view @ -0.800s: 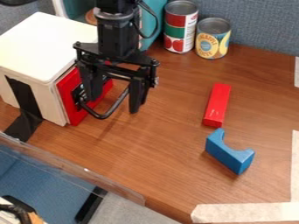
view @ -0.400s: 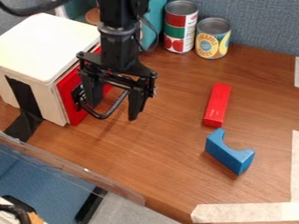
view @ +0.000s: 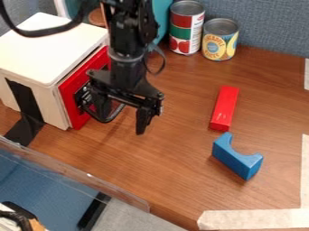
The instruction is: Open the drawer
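Note:
The black gripper (view: 123, 120) hangs beside the red drawer front (view: 70, 99), left of the view's middle. One finger is close to the front, behind the black bar handle (view: 105, 119); the other stands away from it on the right, so the fingers are open with part of the handle between them. Whether a finger touches the handle, I cannot tell. The red front sits against the side of the white box (view: 48, 47), with no visible gap. Part of the front and handle is hidden behind the gripper.
Two cans, one red and green (view: 186, 29) and one yellow (view: 219, 40), stand at the back by the blue-grey divider. A red block (view: 224, 108) and a blue arched block (view: 236, 158) lie to the right. A clear edge strip (view: 72, 173) runs along the lower left.
My gripper has moved a little down the view, toward the camera, and has turned somewhat. The drawer front, handle and box have not visibly moved.

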Robot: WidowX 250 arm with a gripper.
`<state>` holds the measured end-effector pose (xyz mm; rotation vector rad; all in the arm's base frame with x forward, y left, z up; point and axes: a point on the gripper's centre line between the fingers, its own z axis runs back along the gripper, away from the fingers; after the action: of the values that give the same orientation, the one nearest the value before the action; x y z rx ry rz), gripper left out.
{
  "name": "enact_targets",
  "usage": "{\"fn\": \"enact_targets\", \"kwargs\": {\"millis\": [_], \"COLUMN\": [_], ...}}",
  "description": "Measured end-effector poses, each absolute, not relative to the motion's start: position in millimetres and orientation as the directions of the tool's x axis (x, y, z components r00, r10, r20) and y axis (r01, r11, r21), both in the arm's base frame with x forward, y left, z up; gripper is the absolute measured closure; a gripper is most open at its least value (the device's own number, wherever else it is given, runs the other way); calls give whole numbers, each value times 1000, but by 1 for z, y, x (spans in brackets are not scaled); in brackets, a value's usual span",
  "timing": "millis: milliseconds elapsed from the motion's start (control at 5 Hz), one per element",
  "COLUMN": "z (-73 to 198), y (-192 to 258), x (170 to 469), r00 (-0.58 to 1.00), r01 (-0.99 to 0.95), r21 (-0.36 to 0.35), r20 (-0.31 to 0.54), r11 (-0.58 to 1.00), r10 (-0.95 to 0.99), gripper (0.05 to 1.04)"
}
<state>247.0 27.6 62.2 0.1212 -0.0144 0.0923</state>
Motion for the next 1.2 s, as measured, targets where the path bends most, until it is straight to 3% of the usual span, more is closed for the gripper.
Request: {"fn": "enact_targets", "kwargs": {"millis": [400, 600, 1200], "z": [51, 60, 60], "y": [0, 4, 21], "x": [271, 276, 286], "r00": [986, 972, 969], "r01": [37, 34, -35], "r21": [181, 191, 232], "r20": [151, 223, 245], "r11": [983, 981, 972], "r10": [-65, -77, -23], "gripper": [83, 83, 83]}}
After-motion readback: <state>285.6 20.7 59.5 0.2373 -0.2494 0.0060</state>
